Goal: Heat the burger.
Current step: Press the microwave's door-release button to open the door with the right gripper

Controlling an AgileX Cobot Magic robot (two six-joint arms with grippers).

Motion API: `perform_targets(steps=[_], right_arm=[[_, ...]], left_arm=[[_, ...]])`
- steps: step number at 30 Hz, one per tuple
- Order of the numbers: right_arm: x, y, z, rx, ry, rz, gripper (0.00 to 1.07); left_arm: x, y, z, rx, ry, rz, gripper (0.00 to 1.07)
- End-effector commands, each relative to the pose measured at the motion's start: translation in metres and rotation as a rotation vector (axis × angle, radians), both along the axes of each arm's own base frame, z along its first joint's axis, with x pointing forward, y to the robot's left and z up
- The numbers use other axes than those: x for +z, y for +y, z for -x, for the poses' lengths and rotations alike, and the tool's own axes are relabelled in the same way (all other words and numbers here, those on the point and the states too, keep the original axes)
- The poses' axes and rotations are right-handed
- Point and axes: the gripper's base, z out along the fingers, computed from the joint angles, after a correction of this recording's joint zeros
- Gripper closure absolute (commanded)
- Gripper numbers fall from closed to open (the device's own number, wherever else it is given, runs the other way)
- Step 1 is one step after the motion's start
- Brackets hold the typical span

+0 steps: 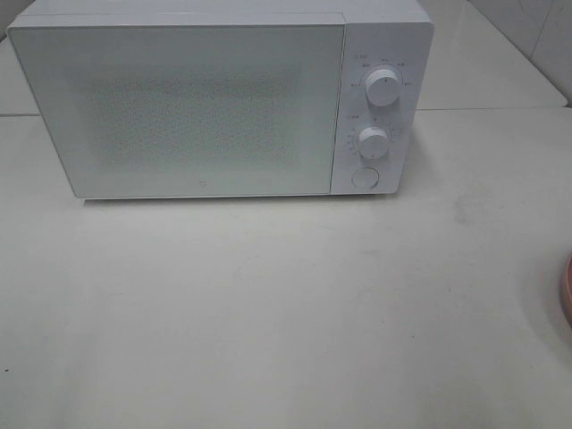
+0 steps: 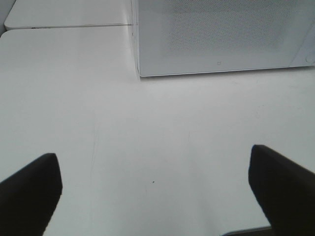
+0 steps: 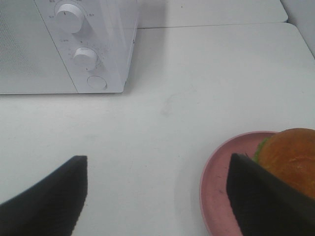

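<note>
The burger (image 3: 290,156), with its golden-brown bun and a fringe of green lettuce, sits on a pink plate (image 3: 216,191); one dark finger of my right gripper (image 3: 157,196) covers part of it. That gripper is open over bare table, with nothing between its fingers. In the exterior high view only a sliver of the plate (image 1: 567,290) shows at the right edge, and neither arm appears. My left gripper (image 2: 155,196) is open wide above the white table, in front of the microwave (image 2: 221,34).
The white microwave (image 1: 206,103) stands at the back with its door shut. Its two dials (image 1: 382,88) and a round button (image 1: 364,176) are on the right panel. The white table (image 1: 268,304) spreads in front of it. A table seam (image 1: 500,109) runs behind.
</note>
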Motion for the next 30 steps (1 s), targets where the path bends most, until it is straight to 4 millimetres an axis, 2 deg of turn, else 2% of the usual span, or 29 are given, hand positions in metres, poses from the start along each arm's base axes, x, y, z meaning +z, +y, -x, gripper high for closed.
perform_targets(steps=[1,7,13,15,18,23,30], right_arm=[[-0.002,0.001,-0.010,-0.007,-0.026,-0.009,0.32],[-0.008,0.002,-0.025,-0.008,-0.033,-0.009,0.32],[-0.016,0.003,-0.045,-0.009,-0.046,-0.010,0.32],[-0.019,0.004,-0.058,-0.010,-0.046,-0.010,0.32],[-0.020,0.004,-0.061,-0.010,-0.046,-0.010,0.32],[-0.027,0.006,-0.085,-0.011,-0.060,-0.011,0.32],[-0.033,0.007,-0.103,-0.012,-0.089,-0.013,0.32]], left_arm=[[0.000,0.000,0.003,0.002,-0.031,0.004,0.09],[0.000,0.000,0.003,0.002,-0.031,0.004,0.09],[0.000,0.000,0.003,0.002,-0.031,0.004,0.09],[0.000,0.000,0.003,0.002,-0.031,0.004,0.09],[0.000,0.000,0.003,0.002,-0.031,0.004,0.09],[0.000,0.000,0.003,0.002,-0.031,0.004,0.09],[0.000,0.000,0.003,0.002,-0.031,0.004,0.09]])
